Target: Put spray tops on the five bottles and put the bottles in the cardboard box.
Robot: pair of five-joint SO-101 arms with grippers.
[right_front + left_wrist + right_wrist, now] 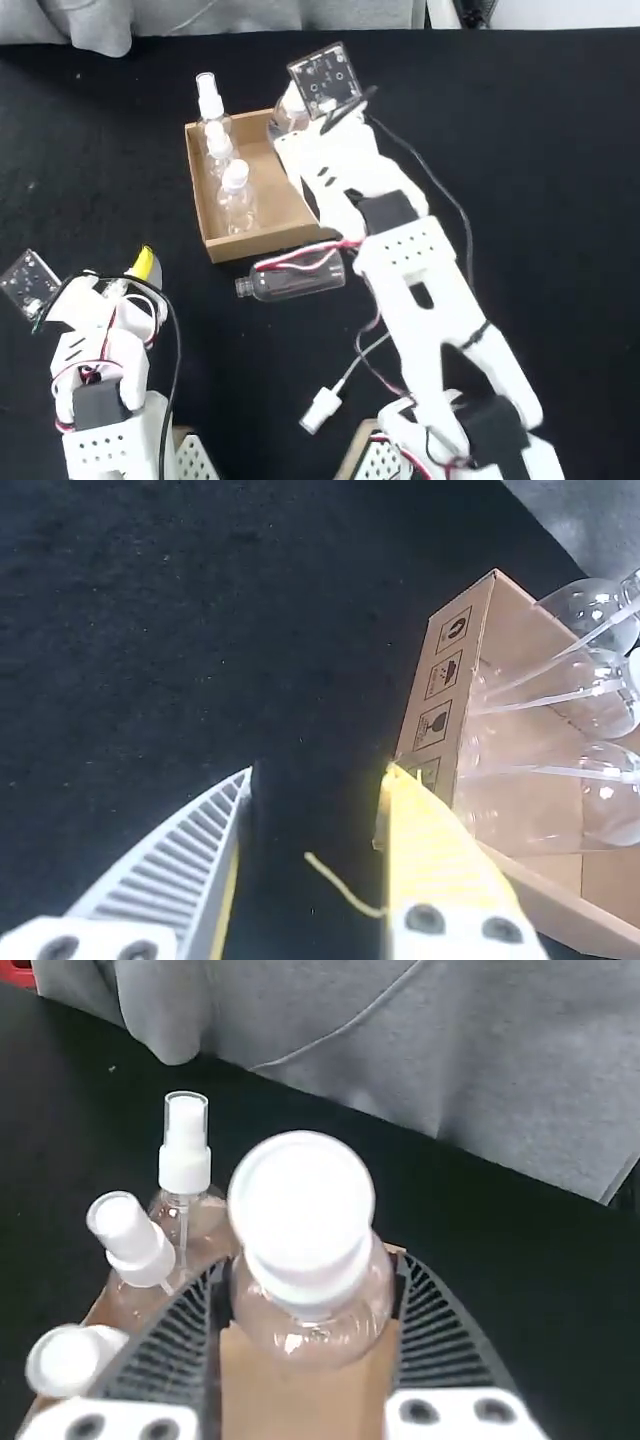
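Note:
The cardboard box (290, 205) lies open at the table's middle, with three capped clear bottles (235, 192) standing in a row along its left wall. My right gripper (292, 118) is shut on a fourth bottle (305, 1300), upright with a white spray top (300, 1210), at the box's far right corner. A fifth bottle (297, 278) lies on its side without a top, just in front of the box. A loose spray top (322, 409) with its tube rests nearer the arm bases. My left gripper (315, 790) stands open and holds nothing, near the box's front left corner (440, 695).
Grey cloth (450, 1070) hangs beyond the table's far edge. Cables (365, 350) from the right arm trail across the black table (540, 150) near the lying bottle. Bare black surface stretches to the left and right of the box.

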